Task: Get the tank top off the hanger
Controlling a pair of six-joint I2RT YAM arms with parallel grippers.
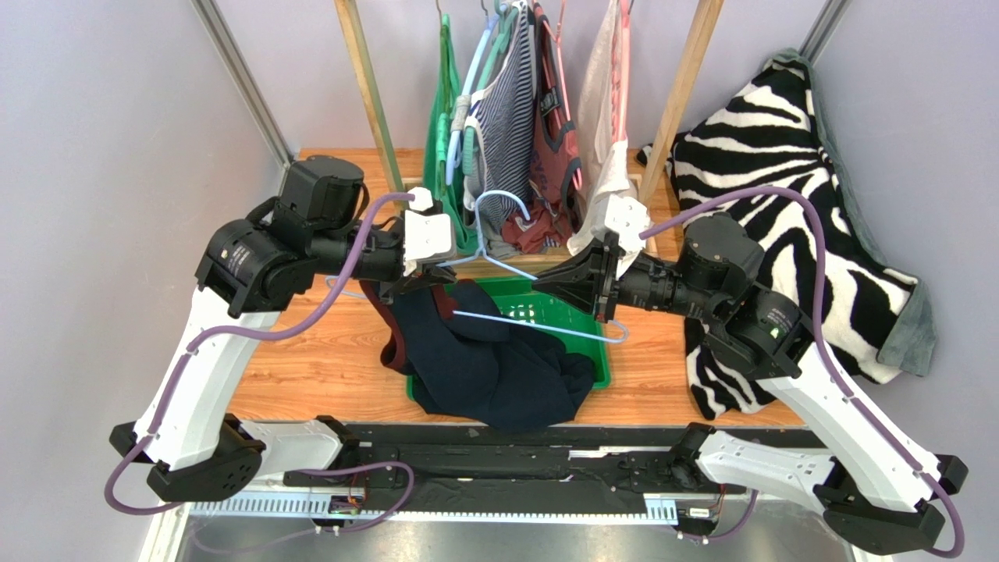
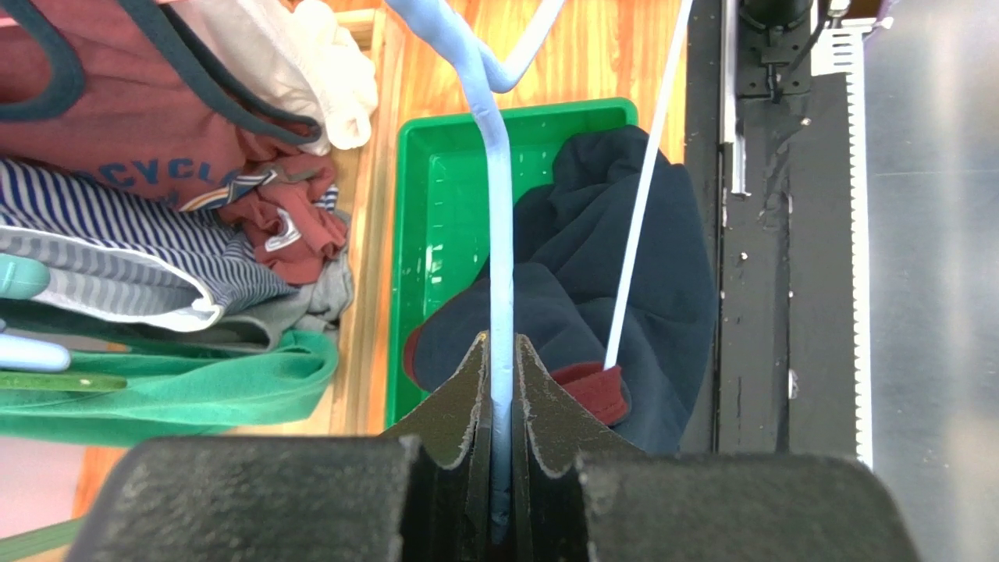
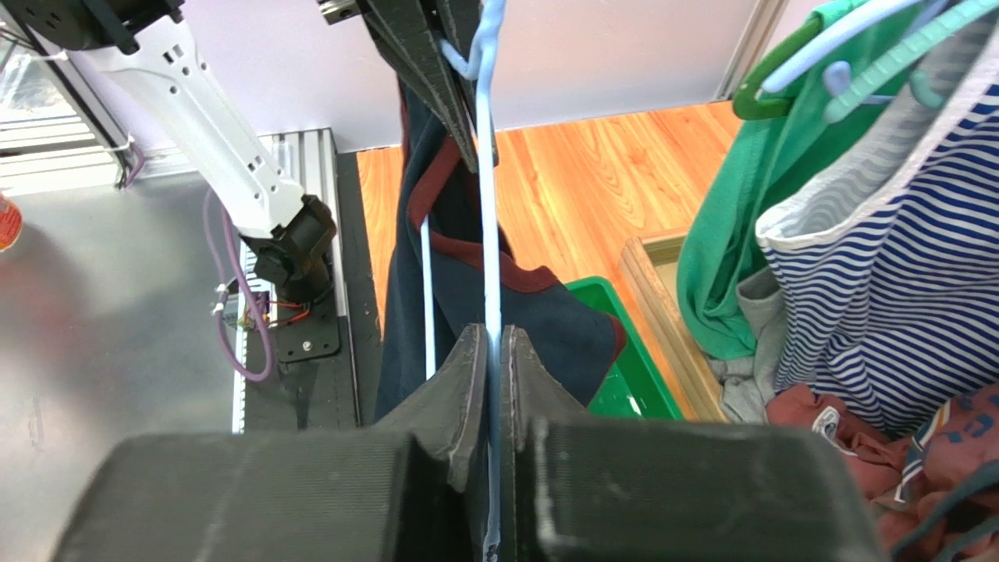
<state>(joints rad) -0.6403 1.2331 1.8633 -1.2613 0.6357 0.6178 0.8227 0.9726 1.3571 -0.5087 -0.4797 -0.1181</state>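
Both my arms meet over the green bin (image 1: 528, 302). My left end effector (image 1: 439, 278) is clamped shut on one arm of the pale blue hanger (image 1: 498, 211) above the bin's far left corner. My right end effector (image 1: 542, 281) is closed on the thin wire of that same hanger above the bin's far edge.

I judge that gripping at two points keeps the hanger steady and tilted, so the garment can slide off downward. The dark tank top (image 1: 493, 363) hangs from the hanger's left end. Most of it is heaped in the bin and spills over the near rim toward my bases.

Other clothes on hangers (image 1: 510, 105) crowd the rack behind the bin, and a zebra blanket (image 1: 797, 176) lies to the bin's right, on the desk (image 1: 317, 363).

Whether a strap is caught under my left fingers cannot be made out, because dark cloth and black fingers merge there. The hanger's hook is cut off in both wrist views.
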